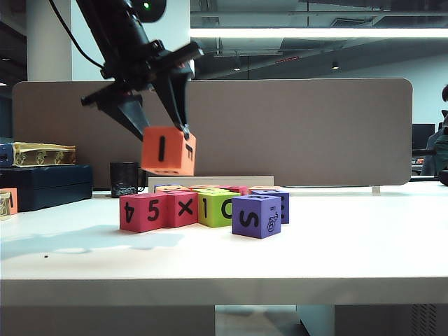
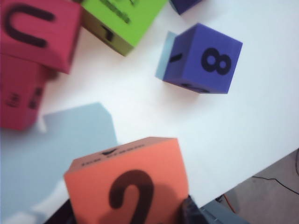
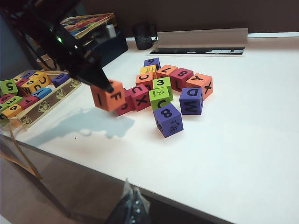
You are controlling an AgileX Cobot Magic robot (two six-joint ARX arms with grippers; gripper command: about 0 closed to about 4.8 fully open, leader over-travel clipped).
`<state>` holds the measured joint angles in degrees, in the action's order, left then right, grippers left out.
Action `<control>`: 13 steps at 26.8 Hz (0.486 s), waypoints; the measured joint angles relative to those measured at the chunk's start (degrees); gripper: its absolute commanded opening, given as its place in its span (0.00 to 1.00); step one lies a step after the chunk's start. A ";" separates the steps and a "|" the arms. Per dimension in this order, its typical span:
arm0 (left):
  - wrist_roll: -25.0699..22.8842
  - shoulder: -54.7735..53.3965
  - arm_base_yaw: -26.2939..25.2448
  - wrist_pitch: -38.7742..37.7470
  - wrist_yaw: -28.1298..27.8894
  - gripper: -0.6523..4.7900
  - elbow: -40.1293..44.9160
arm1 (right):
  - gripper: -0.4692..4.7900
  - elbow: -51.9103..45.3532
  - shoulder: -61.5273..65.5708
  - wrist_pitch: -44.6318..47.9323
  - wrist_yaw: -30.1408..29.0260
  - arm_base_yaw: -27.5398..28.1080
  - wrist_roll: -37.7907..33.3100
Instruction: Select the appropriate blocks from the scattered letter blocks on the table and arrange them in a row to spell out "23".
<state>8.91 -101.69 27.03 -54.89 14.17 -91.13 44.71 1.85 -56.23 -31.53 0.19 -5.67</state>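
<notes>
My left gripper point(image 1: 166, 136) hangs above the table point(image 1: 336, 259), shut on an orange block point(image 1: 168, 150). That block shows an "I" toward the exterior camera and a "2" point(image 2: 128, 186) in the left wrist view, with dark fingers point(image 2: 192, 210) at its sides. It floats left of and above the cluster of scattered letter blocks point(image 3: 163, 93). In the cluster, a lime-green block point(image 3: 161, 84) has a "3" on top, and a purple "8" block point(image 2: 201, 58) stands at the front. My right gripper point(image 3: 129, 187) is shut, empty, off the table's front edge.
A pink "4 5" block point(image 1: 143, 211) and a purple "S" block point(image 1: 256, 215) front the cluster. A tray of more blocks point(image 3: 42, 100) lies at the far left. A black cup point(image 1: 124, 178) and dark boxes point(image 1: 42, 183) stand at the back left.
</notes>
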 measured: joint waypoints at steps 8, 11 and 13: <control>8.81 0.00 1.49 8.09 -1.75 0.50 8.79 | 0.09 0.00 0.00 0.00 0.00 0.00 0.00; 10.19 0.00 2.43 9.97 -2.95 0.50 11.28 | 0.09 0.00 0.00 0.00 0.00 0.00 0.00; 11.37 -0.02 3.43 12.68 -4.09 0.50 13.16 | 0.09 -0.02 0.00 0.00 0.02 0.00 0.00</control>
<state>20.27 -101.71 30.46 -42.22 10.09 -77.97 44.69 1.85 -56.23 -31.51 0.19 -5.67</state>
